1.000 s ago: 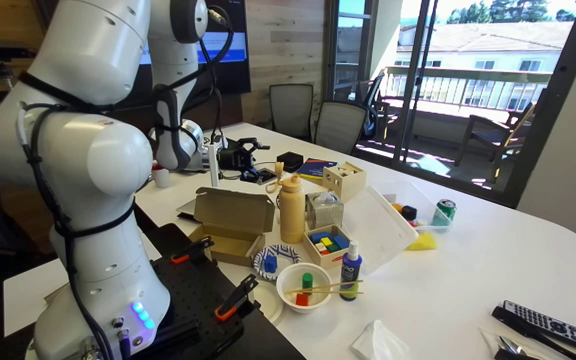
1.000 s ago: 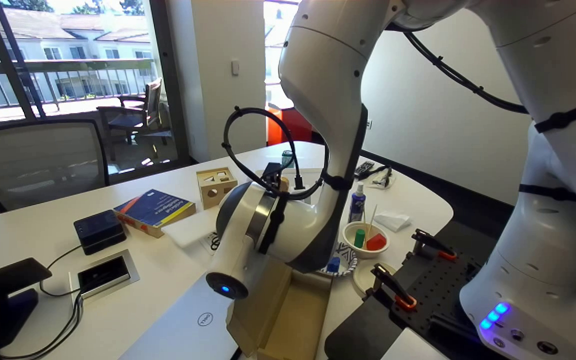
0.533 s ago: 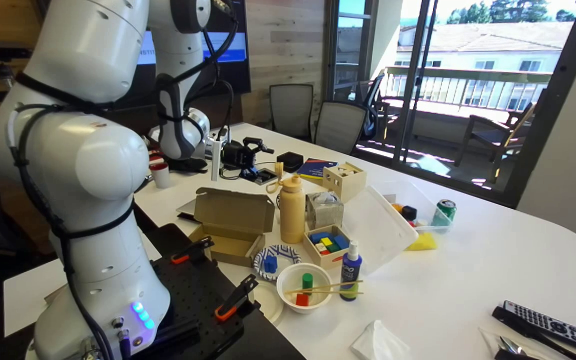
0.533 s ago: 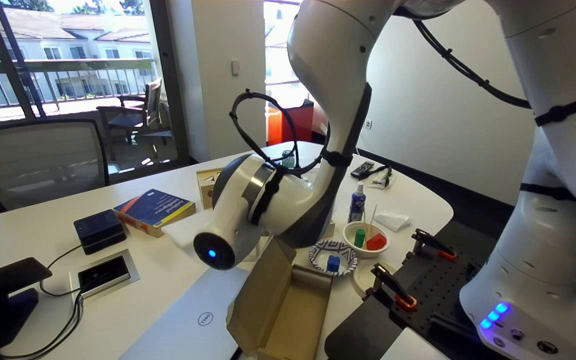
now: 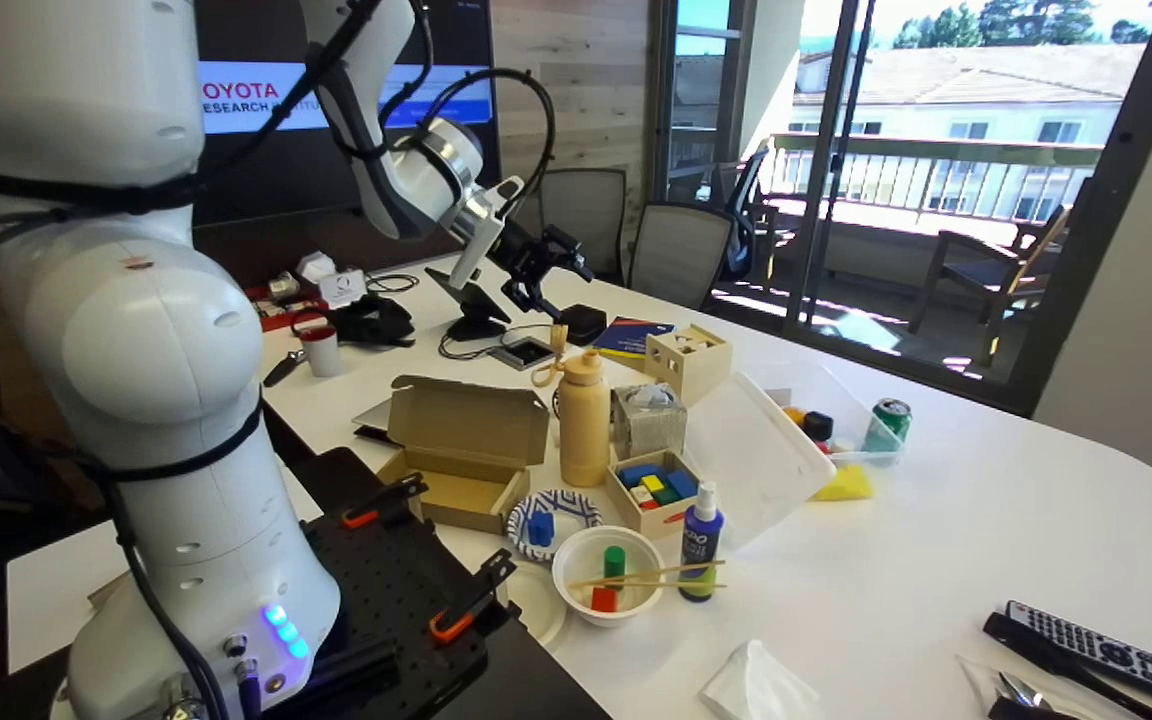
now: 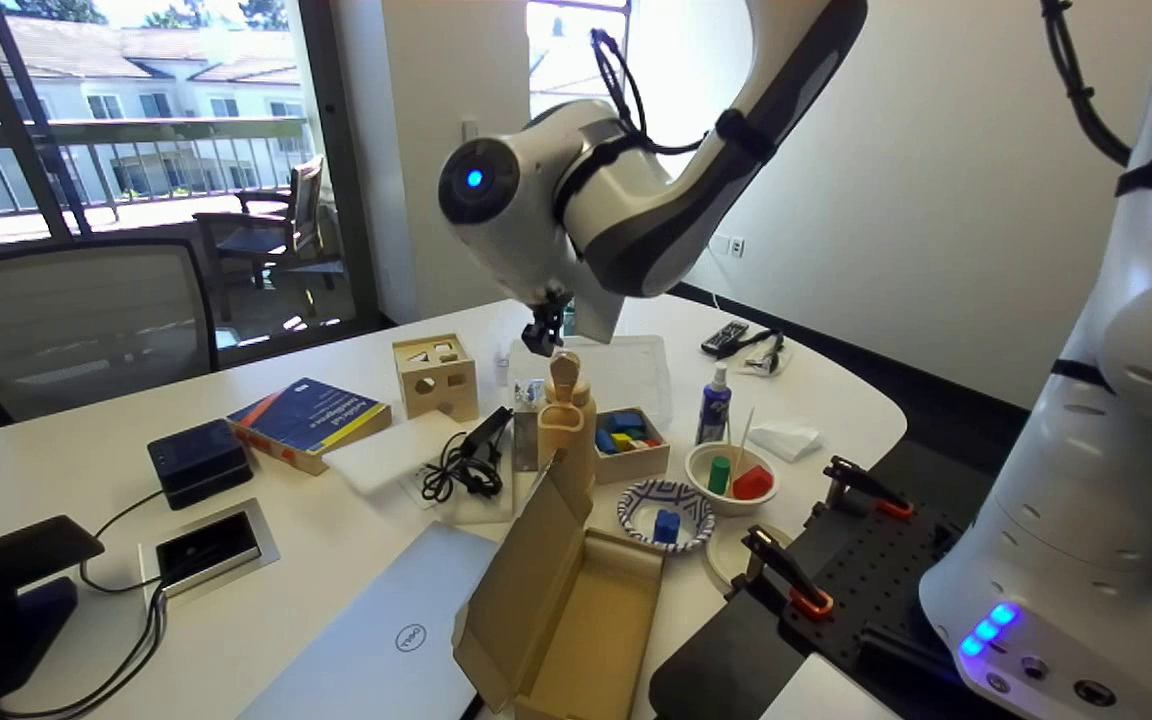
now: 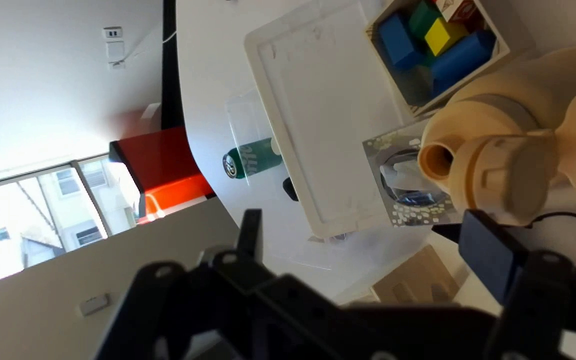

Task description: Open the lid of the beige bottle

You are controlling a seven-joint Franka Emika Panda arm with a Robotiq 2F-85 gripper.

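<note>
The beige bottle [image 5: 585, 430] stands upright among the table items; it also shows in an exterior view [image 6: 581, 460] and at the right of the wrist view [image 7: 533, 80]. Its spout shows an open hole in the wrist view. The lid [image 7: 508, 175] is off the spout, sticking up beside it on a looped strap; it also shows in both exterior views [image 5: 558, 339] [image 6: 565, 368]. My gripper [image 5: 573, 292] is open and empty, above and beyond the bottle. In the wrist view the gripper [image 7: 363, 220] has its right finger close under the lid; I cannot tell if they touch.
An open cardboard box [image 5: 466, 490], a tissue cube [image 5: 649, 425] and a wooden box of blocks [image 5: 658, 520] stand close around the bottle. A shape-sorter cube [image 5: 689, 368], a plastic lid [image 5: 756, 460], a spray bottle [image 5: 702, 540] and a white bowl [image 5: 651, 605] are nearby.
The arm has risen and swung round. The gripper moved up and closer to the bottle, and now tilts downward. The bottle, its lid and the other items have not moved.
</note>
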